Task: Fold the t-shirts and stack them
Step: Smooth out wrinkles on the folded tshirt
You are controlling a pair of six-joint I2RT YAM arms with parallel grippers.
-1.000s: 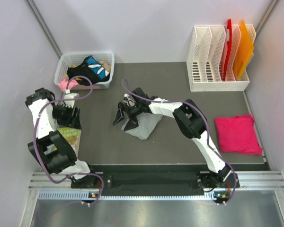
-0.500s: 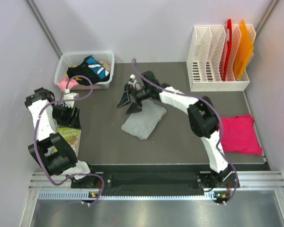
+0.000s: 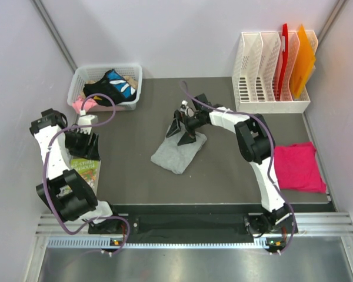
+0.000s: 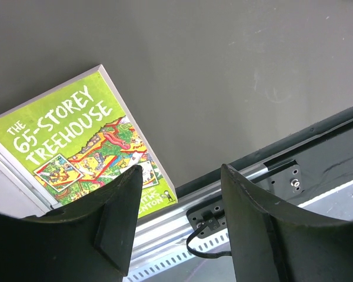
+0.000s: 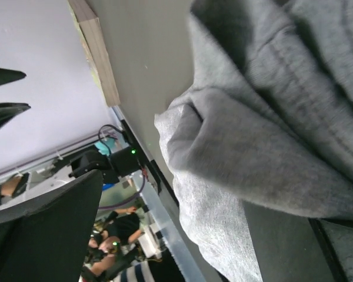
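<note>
- Beneath the right gripper (image 3: 181, 134) lies the light heather-grey cloth t-shirt (image 3: 177, 153), a slanted bundle on the dark grey table mat (image 3: 135, 170). The jaws stand wide apart over its far edge and clamp nothing.
- Between those spread jaws, the right wrist view shows the shirt bunched into a thick rolled fold. I judge that this stance suits taking hold of that edge to turn it over or straighten it.
- Well off to that gripper's right, back toward its arm's base, the magenta-pink cloth t-shirt (image 3: 294, 167) lies flat as a smaller rectangle. It is probably set aside there so the middle of the mat is free for folding.
- Far to the other side, the left gripper (image 3: 85, 145) hangs with jaws apart and empty, just above a green paperback book (image 4: 82, 147). It is well apart from both shirts and looks parked out of the way.
- Soft and heathered, the grey shirt is wrinkled and lumpy, with its layers overlapping unevenly. It is not yet a tidy rectangle, so its folding looks unfinished and stacking is yet to come.
</note>
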